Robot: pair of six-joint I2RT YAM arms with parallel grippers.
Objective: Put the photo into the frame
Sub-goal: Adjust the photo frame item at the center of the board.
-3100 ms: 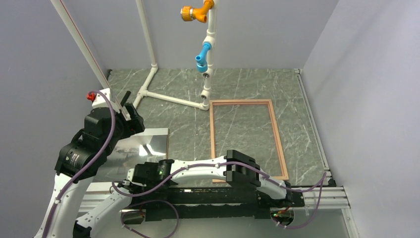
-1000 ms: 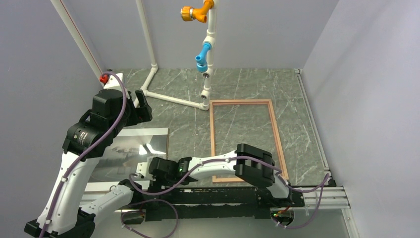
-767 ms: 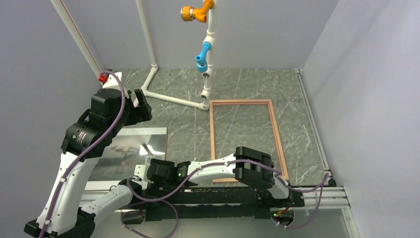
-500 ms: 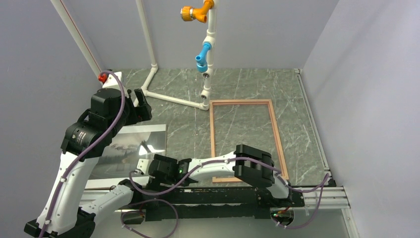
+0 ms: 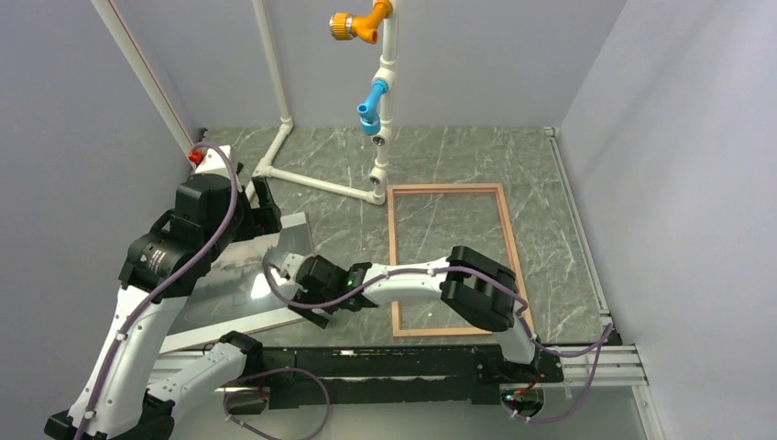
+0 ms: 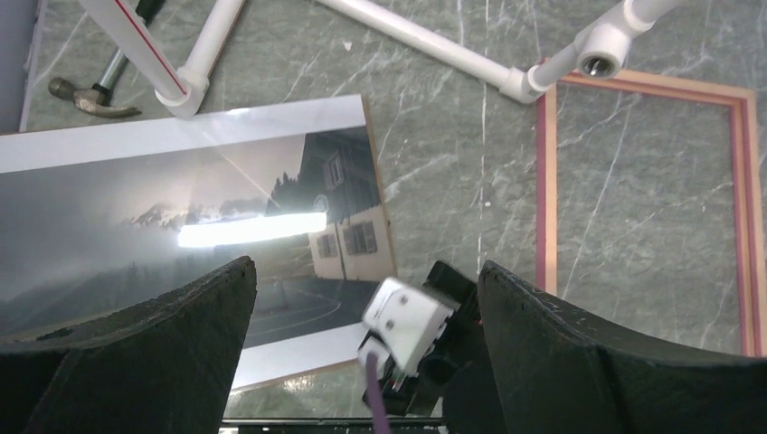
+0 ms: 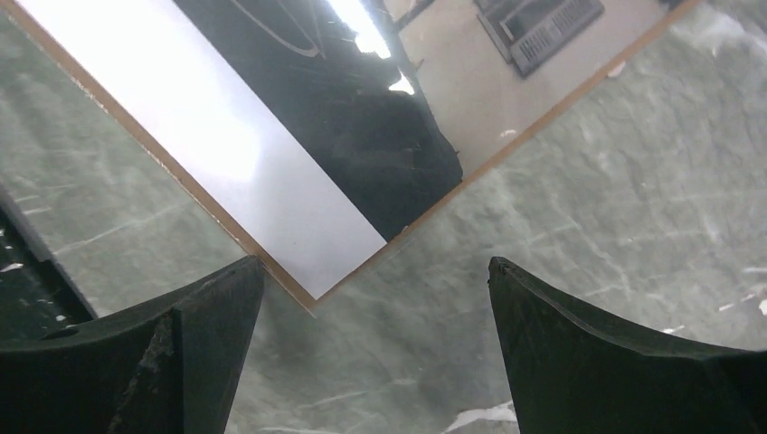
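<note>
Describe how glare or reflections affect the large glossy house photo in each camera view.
Top external: a white glare patch washes out part of the large glossy rectangular photo. Left wrist: a bright strip of light streaks across its grey sky. Right wrist: its surface mirrors dark shapes and a bright light, hiding part of the printed picture.

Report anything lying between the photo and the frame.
Nothing rests on the bare table between the photo and the frame. Only the right arm crosses above that gap, the open right tool over the photo's near corner. The pipe stand stands by the frame's far left corner, beside the path.
</note>
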